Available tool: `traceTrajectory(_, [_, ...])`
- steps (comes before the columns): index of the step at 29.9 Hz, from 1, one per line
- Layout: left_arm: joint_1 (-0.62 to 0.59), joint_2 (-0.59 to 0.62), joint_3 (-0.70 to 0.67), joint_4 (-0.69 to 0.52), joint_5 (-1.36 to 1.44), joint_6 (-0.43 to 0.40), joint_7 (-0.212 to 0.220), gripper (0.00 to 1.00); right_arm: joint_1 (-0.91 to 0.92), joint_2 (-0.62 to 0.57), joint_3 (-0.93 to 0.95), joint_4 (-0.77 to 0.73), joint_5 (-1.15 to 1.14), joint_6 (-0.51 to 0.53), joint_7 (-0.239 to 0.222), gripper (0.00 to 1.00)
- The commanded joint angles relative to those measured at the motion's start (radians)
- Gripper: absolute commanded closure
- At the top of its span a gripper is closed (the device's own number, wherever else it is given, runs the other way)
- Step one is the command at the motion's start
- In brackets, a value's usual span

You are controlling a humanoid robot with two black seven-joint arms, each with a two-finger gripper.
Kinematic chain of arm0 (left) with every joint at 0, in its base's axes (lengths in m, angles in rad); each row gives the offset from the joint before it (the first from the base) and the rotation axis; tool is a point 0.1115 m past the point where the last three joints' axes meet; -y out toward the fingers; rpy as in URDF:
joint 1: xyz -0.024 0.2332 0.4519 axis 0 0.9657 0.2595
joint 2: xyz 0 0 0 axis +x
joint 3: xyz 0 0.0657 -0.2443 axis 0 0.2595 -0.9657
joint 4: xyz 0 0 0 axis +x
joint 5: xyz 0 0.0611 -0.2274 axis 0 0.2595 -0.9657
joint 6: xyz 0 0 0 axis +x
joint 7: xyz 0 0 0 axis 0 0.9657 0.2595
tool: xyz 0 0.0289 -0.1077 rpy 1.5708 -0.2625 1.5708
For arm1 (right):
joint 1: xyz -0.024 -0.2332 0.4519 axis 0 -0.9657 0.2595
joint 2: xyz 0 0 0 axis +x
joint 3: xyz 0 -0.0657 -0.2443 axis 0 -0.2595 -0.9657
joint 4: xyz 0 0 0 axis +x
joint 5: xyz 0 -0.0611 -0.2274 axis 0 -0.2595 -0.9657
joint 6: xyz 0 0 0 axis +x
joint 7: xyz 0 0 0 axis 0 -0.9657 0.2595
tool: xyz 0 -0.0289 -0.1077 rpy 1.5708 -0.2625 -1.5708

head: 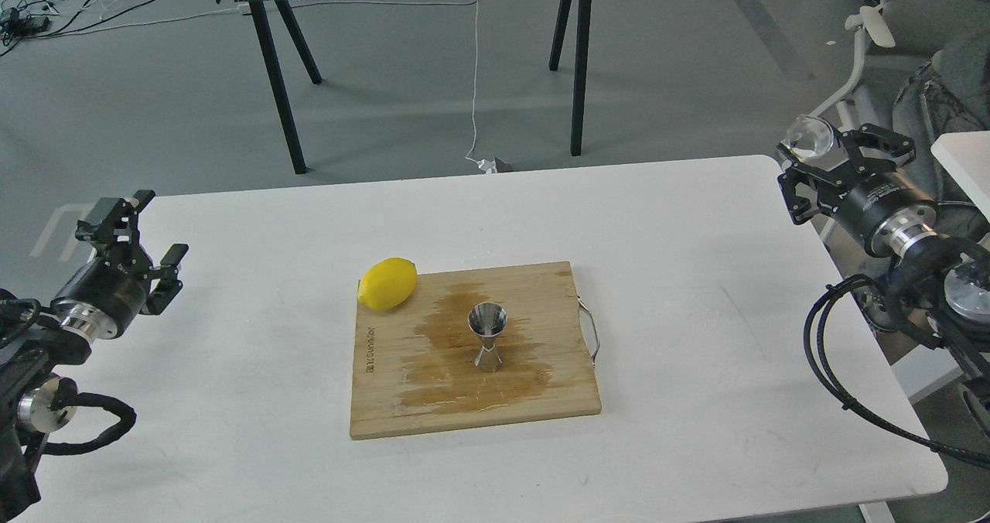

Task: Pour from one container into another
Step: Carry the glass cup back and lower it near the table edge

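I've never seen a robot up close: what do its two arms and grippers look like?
Both arms are black with silver metal rings at the wrists. Each ends in a black two-fingered gripper: left gripper, right gripper. Thick black cables loop beside the arms. The right wrist has small white lettering, too small to read.

The wooden cutting board [433, 399] carries a printed brand word along its left edge, too blurred to read.

**Plenty of room around the board**

Only stuff standing on the cutting board [495, 399] is the jigger [487, 337], upright mid-board, and a lemon [387, 283] on its far-left corner. White table [696, 430] lies bare to the left, right and near side. A wire handle [592, 337] sticks out the board's right edge.
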Motion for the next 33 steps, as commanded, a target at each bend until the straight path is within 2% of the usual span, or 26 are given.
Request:
traceTrajectory(1, [-0.001, 0.000, 0.000, -0.001, 0.000, 0.000, 0.000, 0.01, -0.022, 0.011, 0.008, -0.018, 0.114, -0.042, 0.000, 0.83])
traceTrajectory(17, [-0.001, 0.001, 0.000, 0.001, 0.000, 0.000, 0.000, 0.01, -0.088, 0.226, 0.074, -0.021, 0.174, -0.280, 0.009, 0.83])
traceTrajectory(23, [0.000, -0.002, 0.000, 0.001, 0.000, 0.000, 0.000, 0.01, -0.095, 0.249, 0.074, -0.038, 0.174, -0.355, 0.033, 0.83])
traceTrajectory(33, [0.000, -0.003, 0.000, 0.001, 0.000, 0.000, 0.000, 0.01, -0.098, 0.255, 0.081, -0.084, 0.172, -0.400, 0.050, 0.83])
